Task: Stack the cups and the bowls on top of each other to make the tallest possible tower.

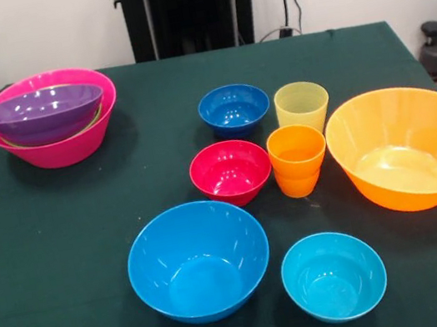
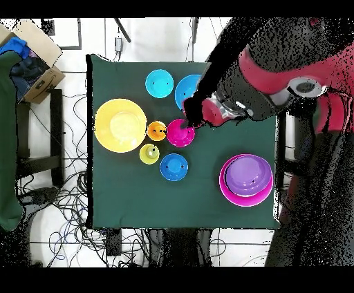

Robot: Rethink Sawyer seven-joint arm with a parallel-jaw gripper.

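From the front, the red bowl (image 1: 231, 171) sits near the middle of the green table (image 1: 51, 269). Just behind it is the dark blue bowl (image 1: 233, 108). Beside it stands the orange cup (image 1: 297, 159), and behind that cup, touching or nearly so, the pale yellow cup (image 1: 302, 106). Beyond the cups from the red bowl lies the big orange bowl (image 1: 408, 145). In front of the red bowl is the sky blue bowl (image 1: 198, 259), with the small cyan bowl (image 1: 334, 275) next to it. Well away from the red bowl, at the far corner, stands the tower: a pink bowl (image 1: 55, 124) holding a green bowl (image 1: 94, 118), only a sliver visible, and a tilted purple bowl (image 1: 43, 115). No arm appears here.

From overhead, the arm (image 2: 276, 76) reaches over the table, and the gripper (image 2: 192, 116) hangs high above the red bowl's (image 2: 180, 133) edge, partly covering the sky blue bowl (image 2: 187, 88). Whether its fingers are spread or closed I cannot tell. The tower (image 2: 246, 180) lies apart, towards the robot's base.
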